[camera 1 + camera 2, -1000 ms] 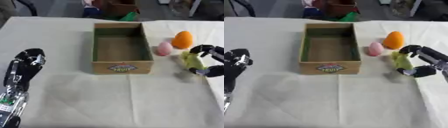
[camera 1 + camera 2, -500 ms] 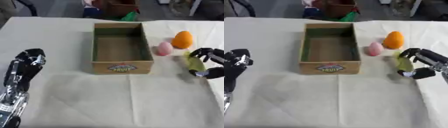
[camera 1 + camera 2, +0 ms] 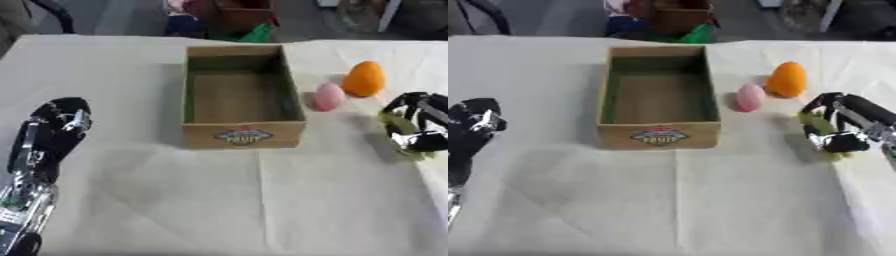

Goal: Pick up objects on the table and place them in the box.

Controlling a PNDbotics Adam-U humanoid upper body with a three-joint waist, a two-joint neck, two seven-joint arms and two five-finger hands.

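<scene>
Here we see right hand curled round yellow-green object beside box; left hand idle, fingers relaxed.

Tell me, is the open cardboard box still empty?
Empty. The cardboard box shows only its bare floor; the pink egg and orange egg-shaped object lie on the table to its right.

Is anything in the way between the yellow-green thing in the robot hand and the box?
Nothing tall. The right robot hand is curled round the yellow-green thing. The pink egg lies a bit farther back, beside the box, whose inside looks empty, so lifting over the wall should work.
</scene>
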